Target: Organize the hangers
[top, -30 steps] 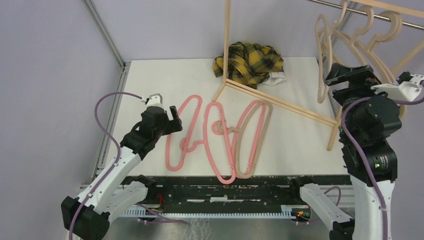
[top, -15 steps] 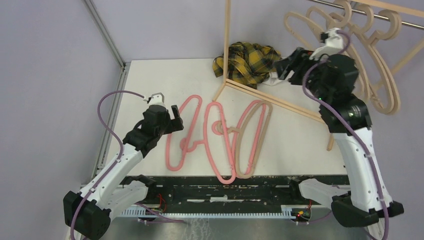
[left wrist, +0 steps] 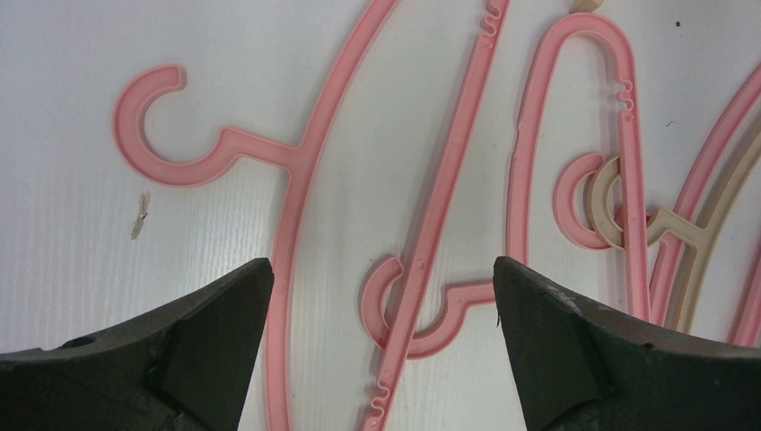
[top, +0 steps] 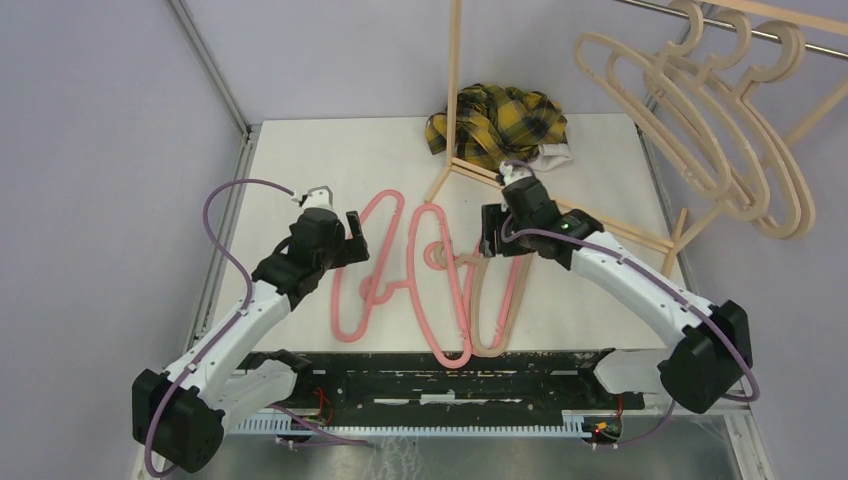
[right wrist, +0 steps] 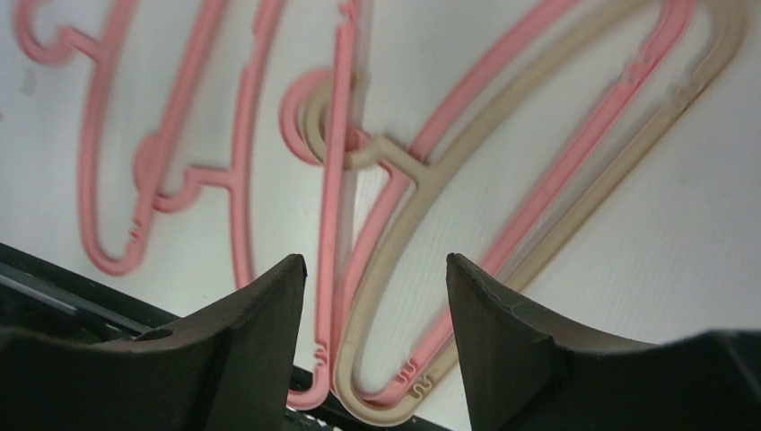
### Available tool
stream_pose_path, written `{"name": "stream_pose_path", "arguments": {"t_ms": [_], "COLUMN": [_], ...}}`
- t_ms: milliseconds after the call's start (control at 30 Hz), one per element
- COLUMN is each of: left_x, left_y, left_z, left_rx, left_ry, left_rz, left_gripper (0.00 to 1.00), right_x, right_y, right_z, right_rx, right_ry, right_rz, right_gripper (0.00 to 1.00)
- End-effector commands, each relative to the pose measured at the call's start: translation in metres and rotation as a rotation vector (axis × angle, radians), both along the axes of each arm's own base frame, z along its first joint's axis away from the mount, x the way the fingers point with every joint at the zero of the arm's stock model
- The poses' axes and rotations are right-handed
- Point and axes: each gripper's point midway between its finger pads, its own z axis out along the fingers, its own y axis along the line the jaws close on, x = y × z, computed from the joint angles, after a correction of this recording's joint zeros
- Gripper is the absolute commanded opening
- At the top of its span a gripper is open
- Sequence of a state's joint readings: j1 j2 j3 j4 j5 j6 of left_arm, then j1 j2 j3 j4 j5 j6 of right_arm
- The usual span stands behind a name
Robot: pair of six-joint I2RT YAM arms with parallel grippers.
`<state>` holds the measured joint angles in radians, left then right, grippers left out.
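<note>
On the tabletop (top: 330,160), pink hangers (left wrist: 292,162) and one tan hanger (right wrist: 406,169) lay tangled; others (top: 785,215) hung on the rail (top: 810,47). Left gripper (left wrist: 381,305) and right gripper (right wrist: 375,305) hovered over them, jaws apart and empty, probably lining up grabs.

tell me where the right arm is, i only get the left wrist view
observer: The right gripper hovers over the pile on the table, jaws open, above the tan hanger lying among the pink hangers.
operator: anything hung up yet
observer: Yes, several tan hangers hang from the metal rail at the far right.
operator: what else is back there
observer: A yellow plaid cloth lies bunched at the table's far edge.
</note>
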<state>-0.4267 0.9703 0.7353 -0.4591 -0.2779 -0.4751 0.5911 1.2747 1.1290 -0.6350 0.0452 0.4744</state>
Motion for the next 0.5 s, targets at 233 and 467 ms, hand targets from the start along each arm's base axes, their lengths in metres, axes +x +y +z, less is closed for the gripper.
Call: {"name": "stream_pose_path", "arguments": {"t_ms": [233, 467], "left_x": [0.015, 0.013], "left_y": [-0.012, -0.008], "left_z": [0.019, 0.019], "left_rx": [-0.057, -0.038], "left_ry": [-0.059, -0.056], "left_rz": [-0.006, -0.005], "left_gripper": [0.99, 0.99], "right_x": [-0.022, -0.031], "right_y": [0.043, 0.026], "right_z": [-0.099, -0.148], "right_rx": [-0.117, -0.201], "right_ry": [0.140, 0.210], "right_rz": [-0.001, -0.116], "right_gripper": [0.65, 0.61]}}
